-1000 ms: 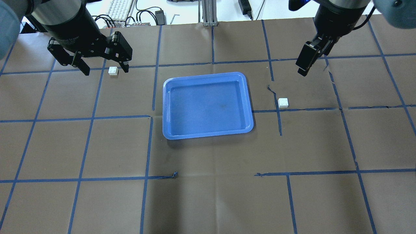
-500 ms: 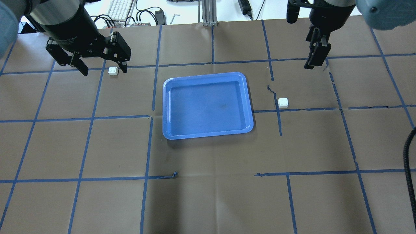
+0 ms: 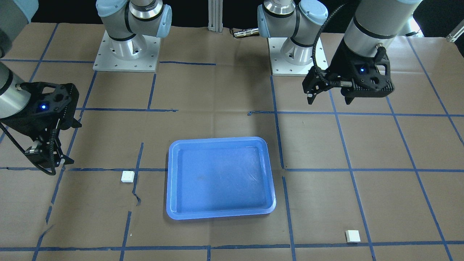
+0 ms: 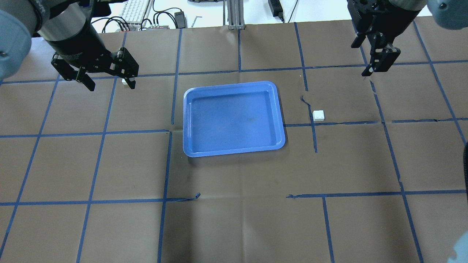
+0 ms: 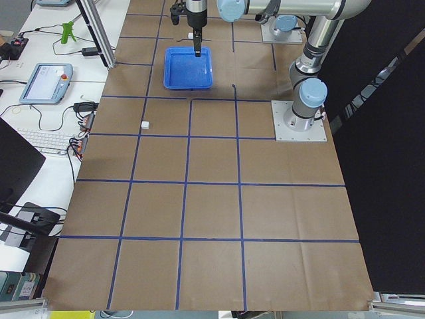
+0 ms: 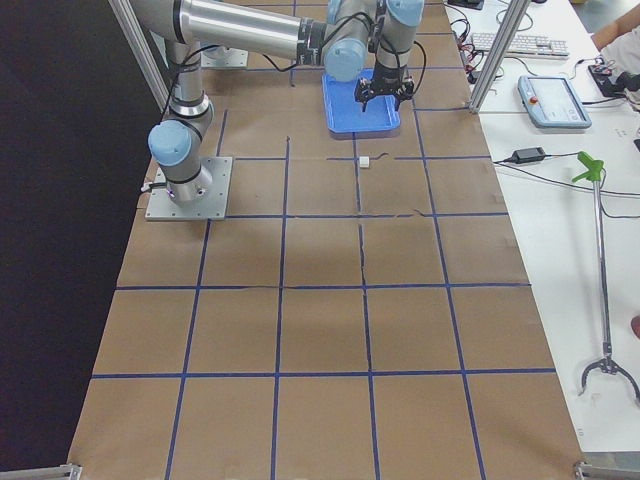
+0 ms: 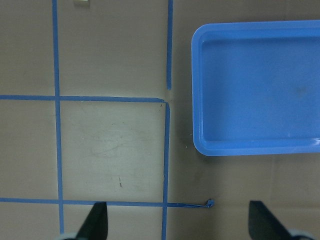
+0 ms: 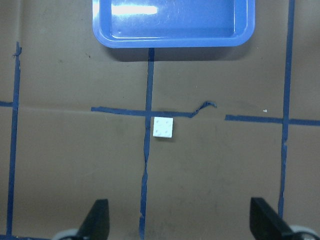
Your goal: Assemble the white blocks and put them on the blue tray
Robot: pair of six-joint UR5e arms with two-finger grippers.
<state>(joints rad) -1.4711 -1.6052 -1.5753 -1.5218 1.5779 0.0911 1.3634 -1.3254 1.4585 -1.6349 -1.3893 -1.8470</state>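
The blue tray sits flat around the middle of the overhead view, on the brown paper-covered surface with its grid of blue tape.

One white block is just right of the tray in the overhead view. It's near the tray's right rim but not touching it, studs up, tucked just beside a tape crossing. In the right wrist view it's pretty much centre frame, below the tray's edge.

The second white block is at the lower right of the front-facing view, well apart from the tray and close to a tape line. From overhead it lands in the upper left and is mostly hidden behind one finger of the left hand, so only a sliver shows.

The left hand is open with its fingers spread wide and pointing down, up off the surface. In its own wrist view that block is only clipped at the top edge of the frame, not between the fingers.

The right hand is open wide too. It's in the upper right of the overhead view, well apart from the block by the tray. Both blocks lie on the surface outside the tray, one on each side.
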